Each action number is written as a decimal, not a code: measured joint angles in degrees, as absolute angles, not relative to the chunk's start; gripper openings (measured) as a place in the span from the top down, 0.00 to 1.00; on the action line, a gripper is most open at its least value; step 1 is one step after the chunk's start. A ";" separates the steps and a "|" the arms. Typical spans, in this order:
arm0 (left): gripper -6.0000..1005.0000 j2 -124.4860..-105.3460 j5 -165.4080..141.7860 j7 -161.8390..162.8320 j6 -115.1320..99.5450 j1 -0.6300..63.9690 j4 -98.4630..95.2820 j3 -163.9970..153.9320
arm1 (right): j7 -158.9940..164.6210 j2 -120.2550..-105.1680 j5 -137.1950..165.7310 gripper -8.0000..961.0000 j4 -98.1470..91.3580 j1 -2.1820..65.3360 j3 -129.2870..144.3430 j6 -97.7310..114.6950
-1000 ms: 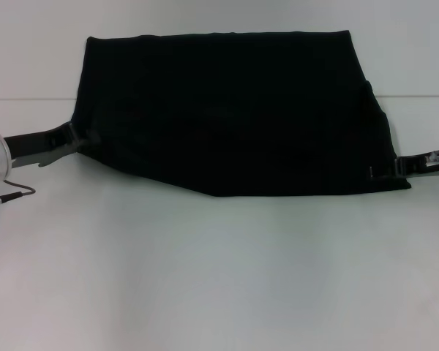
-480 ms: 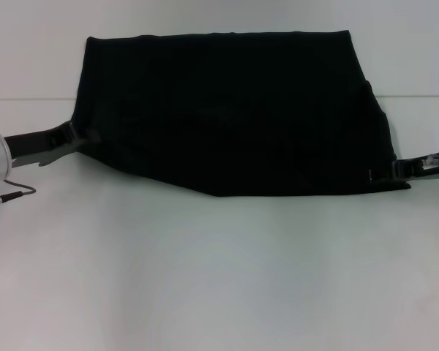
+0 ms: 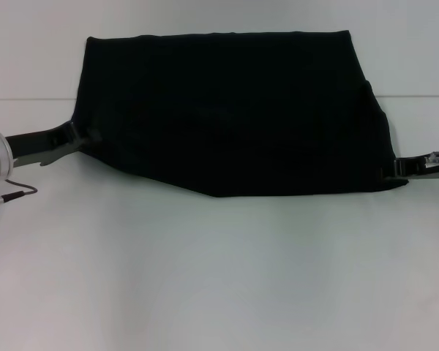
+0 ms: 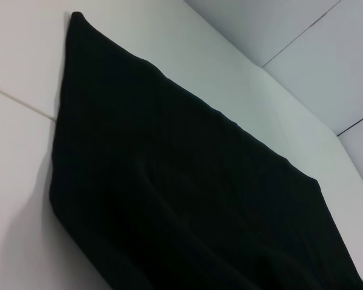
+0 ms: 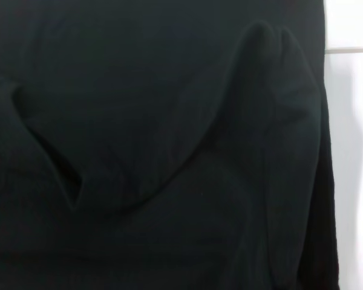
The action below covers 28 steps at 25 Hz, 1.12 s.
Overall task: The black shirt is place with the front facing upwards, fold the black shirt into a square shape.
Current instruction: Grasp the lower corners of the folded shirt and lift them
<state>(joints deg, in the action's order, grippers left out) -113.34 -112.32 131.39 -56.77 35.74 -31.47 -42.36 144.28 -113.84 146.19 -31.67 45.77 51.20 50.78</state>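
Observation:
The black shirt (image 3: 227, 110) lies folded into a wide dark panel across the far half of the white table; no lettering or label shows. My left gripper (image 3: 79, 139) reaches in low from the left and touches the shirt's left edge. At the shirt's near right corner is my right gripper (image 3: 395, 168), right at the cloth's edge. The left wrist view looks along the shirt (image 4: 187, 193) from its left side. Creased black cloth (image 5: 157, 151) fills the right wrist view.
A seam line (image 3: 29, 99) runs across the white table (image 3: 219, 278) behind the shirt's middle. A thin cable (image 3: 18, 192) loops from my left arm. Bare table surface stretches in front of the shirt.
My right gripper has partly closed its jaws, staying at the shirt's corner. The left arm and the shirt have stayed where they were.

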 joint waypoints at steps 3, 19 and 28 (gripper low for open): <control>0.95 -113.36 -112.32 131.39 -56.78 35.72 -31.47 -42.36 | 144.29 -113.73 146.16 0.61 -31.63 45.84 51.12 50.86; 0.93 -111.36 -114.03 132.06 -66.25 34.51 -33.62 -42.57 | 143.82 -114.07 146.06 0.91 -42.05 41.86 47.48 63.14; 0.91 -109.62 -122.45 134.72 -80.31 33.04 -37.22 -42.19 | 141.58 -113.59 142.64 0.91 -51.12 36.07 44.02 79.85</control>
